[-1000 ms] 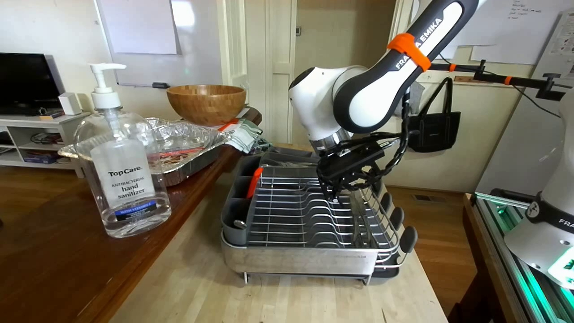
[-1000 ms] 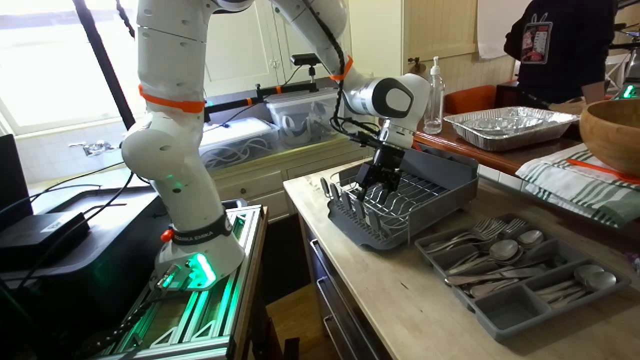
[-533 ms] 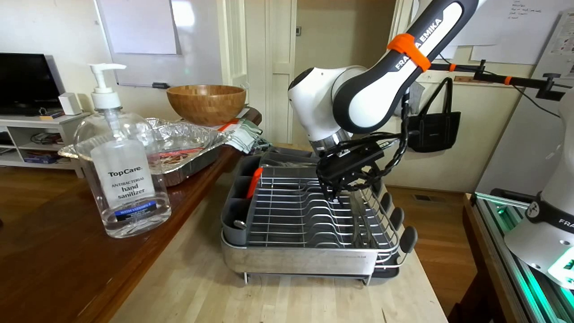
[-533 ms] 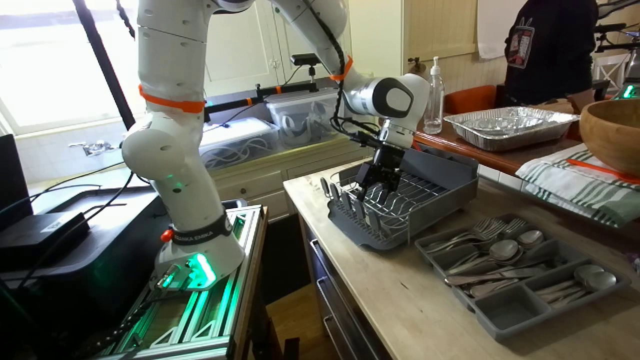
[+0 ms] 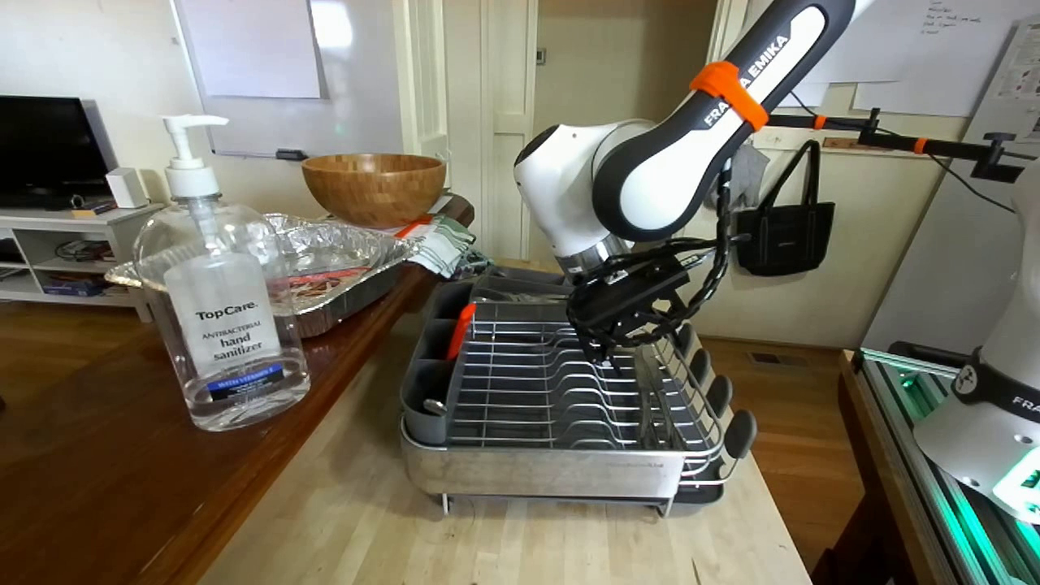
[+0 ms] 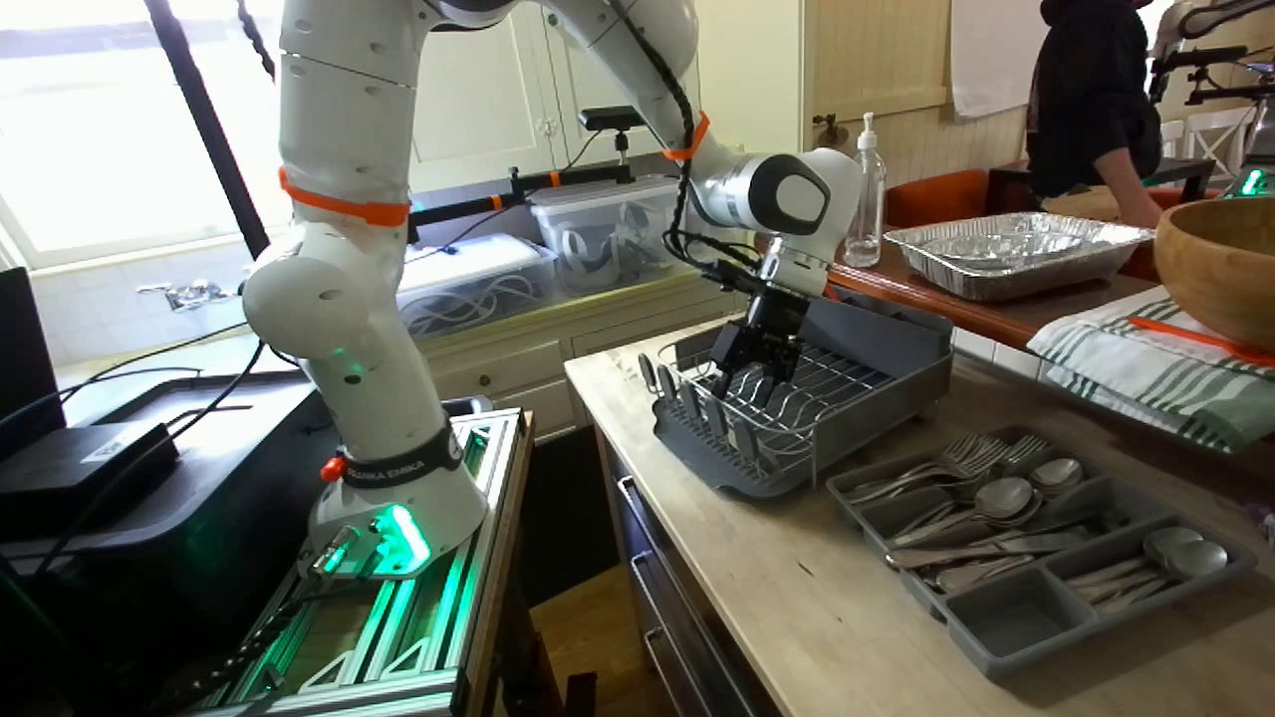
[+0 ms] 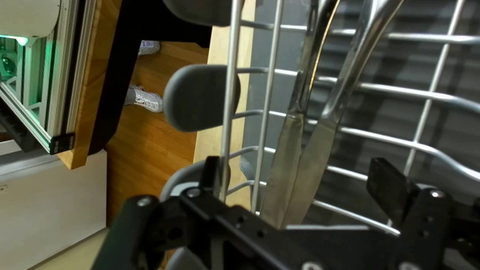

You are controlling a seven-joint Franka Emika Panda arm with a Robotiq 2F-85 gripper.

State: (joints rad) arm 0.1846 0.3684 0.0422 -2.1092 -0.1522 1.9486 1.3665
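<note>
Got tool (image 7: 298, 180) spread wide, gripping nothing, over two metal utensils (image 7: 315, 153), likely knives, inside dish rack (image 6: 887, 408); can't tell contact. Might pinch only one, or skew both, because of overlapping ends below centre, wrist view. Might also snag wire rim (image 7: 229, 93) at 9 o'clock if closed, with one finger (image 7: 210, 170) right beside it. Mind grey paddle (image 7: 202, 97) at 10 too. Note, around tool in an exterior view: sanitizer bottle (image 6: 865, 209) at 1 o'clock, foil pan (image 6: 1006, 284) at 2, towel (image 6: 1146, 363) at 3, cutlery tray (image 6: 1016, 622) at 4.
</note>
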